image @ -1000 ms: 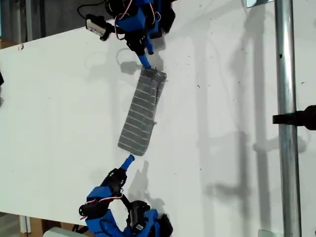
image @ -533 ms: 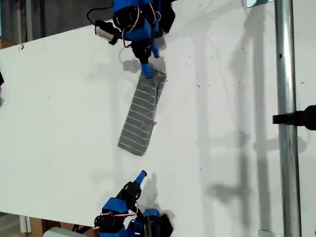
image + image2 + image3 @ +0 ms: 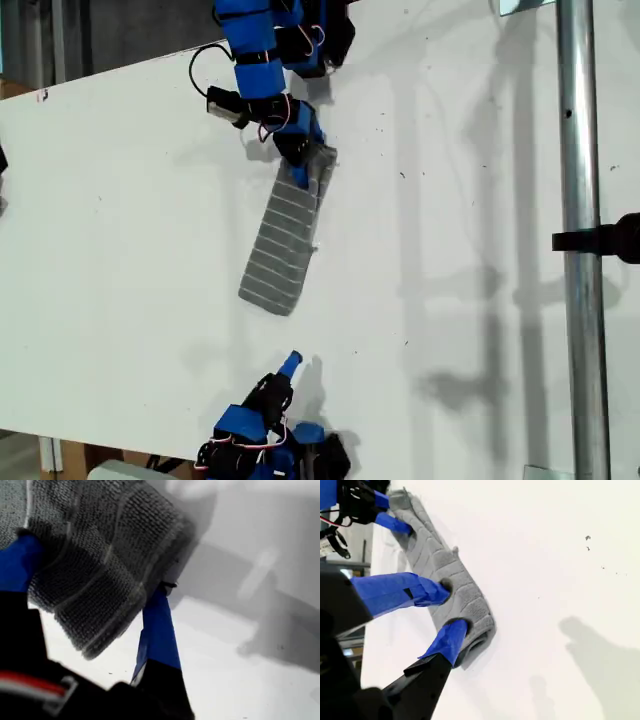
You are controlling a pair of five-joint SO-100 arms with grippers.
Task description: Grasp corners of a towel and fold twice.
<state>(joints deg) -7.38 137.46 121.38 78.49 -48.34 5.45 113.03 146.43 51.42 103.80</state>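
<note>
The towel (image 3: 285,240) lies folded into a long narrow grey strip with white stripes, slanting across the white table. My first gripper (image 3: 300,172) stands on its far end, toward the exterior view's top. In the first wrist view the towel's (image 3: 105,555) thick folded corner fills the gap of my first gripper (image 3: 90,570), whose jaws are spread and straddle the corner. My second gripper (image 3: 290,360) is partly shut near the exterior view's bottom, a short way off the towel's near end. The second wrist view looks past my second gripper (image 3: 451,607) along the towel (image 3: 450,565).
A vertical metal pole (image 3: 575,240) with a black clamp (image 3: 610,238) stands at the exterior view's right. The white table (image 3: 120,200) stretches bare to the exterior view's left of the towel. The arm bases sit at the table's top and bottom edges in that view.
My first gripper has come down from beyond the towel's end onto it. My second gripper has drawn back from the towel's near end toward the exterior view's bottom. The towel has barely shifted.
</note>
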